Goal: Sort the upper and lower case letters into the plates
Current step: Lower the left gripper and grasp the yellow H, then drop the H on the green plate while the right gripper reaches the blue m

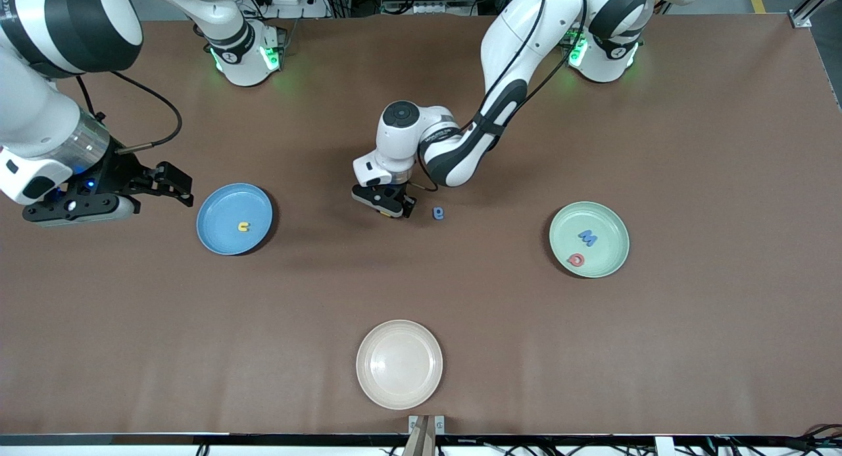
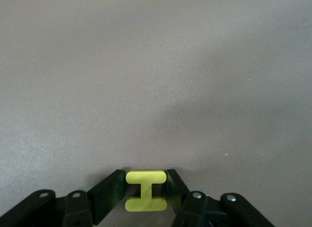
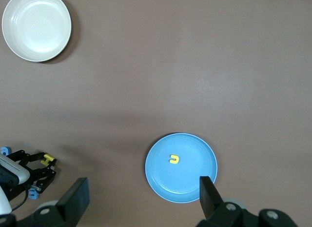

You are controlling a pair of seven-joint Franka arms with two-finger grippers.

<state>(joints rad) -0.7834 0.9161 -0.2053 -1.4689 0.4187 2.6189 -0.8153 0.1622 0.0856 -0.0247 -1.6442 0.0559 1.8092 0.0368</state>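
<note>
The cream plate (image 1: 399,364), nearest the front camera, holds nothing and has no part in the sort. The mint plate (image 1: 589,239), toward the left arm's end of the table, holds a blue M (image 1: 587,237) and a red round letter (image 1: 576,260). The blue plate (image 1: 234,218), toward the right arm's end, holds one yellow u (image 1: 244,227). A small blue letter (image 1: 438,213) lies on the bare table between the two plates. The left gripper (image 1: 388,206) is low over the table just beside that letter, its fingers closed on a yellow H (image 2: 146,191). The right gripper (image 1: 168,185) waits in the air beside the blue plate, fingers spread wide and empty. Judged status: three letters sorted; the H needs delivery to the mint plate, and the blue letter needs picking up
</note>
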